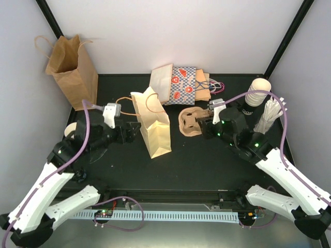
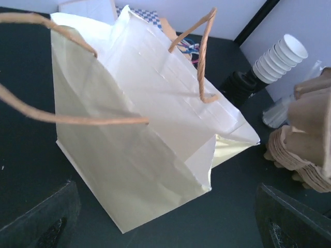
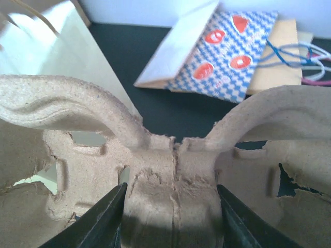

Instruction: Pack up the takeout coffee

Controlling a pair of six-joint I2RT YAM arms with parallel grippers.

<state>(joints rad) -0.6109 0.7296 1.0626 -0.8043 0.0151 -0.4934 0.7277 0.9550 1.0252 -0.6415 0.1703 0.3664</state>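
Pinching pulp carrier [image 3: 170,181], right fingers [image 3: 98,222] cropped

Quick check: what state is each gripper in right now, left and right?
Left gripper: open, empty, facing the cream paper bag.
Right gripper: closed on the pulp cup carrier.

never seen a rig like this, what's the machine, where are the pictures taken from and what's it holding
The left arm and right arm are robots bolted at the near edge of a table. One picture looks down from above; the others come from a camera on each wrist. On the table: a standing cream bag, a brown bag, flat patterned bags, stacked white cups and white sticks. The right arm's jaws are clamped on a cardboard cup carrier. The left arm's jaws are open, facing the cream bag.
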